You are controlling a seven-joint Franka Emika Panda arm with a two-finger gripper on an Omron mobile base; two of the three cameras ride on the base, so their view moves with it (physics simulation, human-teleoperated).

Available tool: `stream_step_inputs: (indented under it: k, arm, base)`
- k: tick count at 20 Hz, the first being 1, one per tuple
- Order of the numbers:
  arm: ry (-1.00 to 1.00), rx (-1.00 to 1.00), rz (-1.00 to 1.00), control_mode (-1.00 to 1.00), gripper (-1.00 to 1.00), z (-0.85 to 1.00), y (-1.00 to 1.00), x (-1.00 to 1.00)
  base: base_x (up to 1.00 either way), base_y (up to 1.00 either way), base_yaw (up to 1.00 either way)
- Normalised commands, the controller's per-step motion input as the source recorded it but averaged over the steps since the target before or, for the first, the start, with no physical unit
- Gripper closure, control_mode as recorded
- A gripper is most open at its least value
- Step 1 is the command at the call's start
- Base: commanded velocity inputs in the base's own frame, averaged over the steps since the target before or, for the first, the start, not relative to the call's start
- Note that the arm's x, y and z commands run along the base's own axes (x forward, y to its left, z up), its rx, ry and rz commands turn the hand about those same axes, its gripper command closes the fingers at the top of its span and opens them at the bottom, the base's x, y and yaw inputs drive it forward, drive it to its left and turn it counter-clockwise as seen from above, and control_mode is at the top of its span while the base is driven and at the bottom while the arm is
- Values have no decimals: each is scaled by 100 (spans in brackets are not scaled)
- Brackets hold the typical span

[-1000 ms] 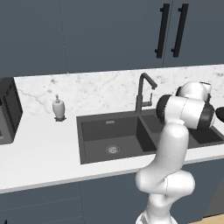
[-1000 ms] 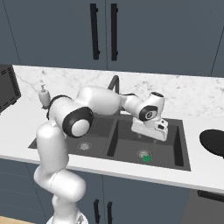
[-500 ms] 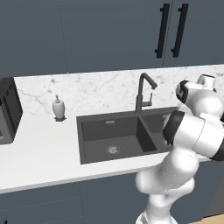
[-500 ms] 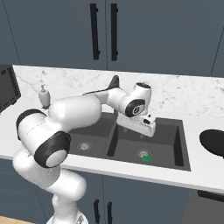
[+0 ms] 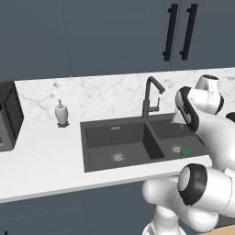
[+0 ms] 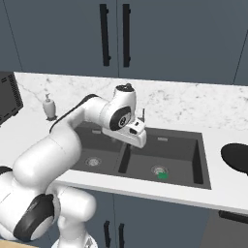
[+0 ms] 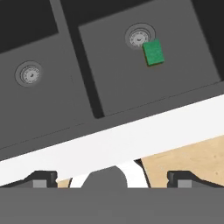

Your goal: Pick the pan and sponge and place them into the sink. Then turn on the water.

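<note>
The green sponge (image 6: pixel 162 175) lies in the right basin of the dark sink (image 6: pixel 203 162), next to the drain; in the hand view the sponge (image 7: pixel 154 52) sits just beside that drain. On the counter at the far right rests the black pan (image 6: pixel 236 157), cut by the frame edge. My gripper (image 6: pixel 137 140) hangs open and empty above the divider between the basins, left of the sponge. Its tips (image 7: pixel 113 179) stand wide apart over the sink (image 7: pixel 83 87) front edge. The dark gooseneck faucet (image 5: pixel 148 98) rises behind the sink (image 5: pixel 85 147), with no water running.
A white soap dispenser (image 5: pixel 61 114) stands on the counter left of the sink, and a dark appliance (image 5: pixel 7 117) sits at the far left. Marble backsplash and dark cabinets with black handles (image 6: pixel 104 34) are behind. Wooden floor shows below the counter edge.
The arm has swung left across the sink, carrying the open gripper from over the right basin to over the divider. The sponge and pan have not moved.
</note>
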Motion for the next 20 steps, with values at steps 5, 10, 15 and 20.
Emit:
stream_step_inputs:
  k: [5, 10, 15, 20]
  arm:
    - [-5, 0, 2, -100, -100, 17, 71, -13]
    - [0, -5, 5, -100, -100, 0, 33, 0]
    - [0, -11, 4, -100, -100, 0, 59, -4]
    - [1, -12, 2, -100, -100, 10, 31, -9]
  base:
    - [0, 0, 0]
    - [0, 0, 0]
    - [0, 0, 0]
    - [0, 0, 0]
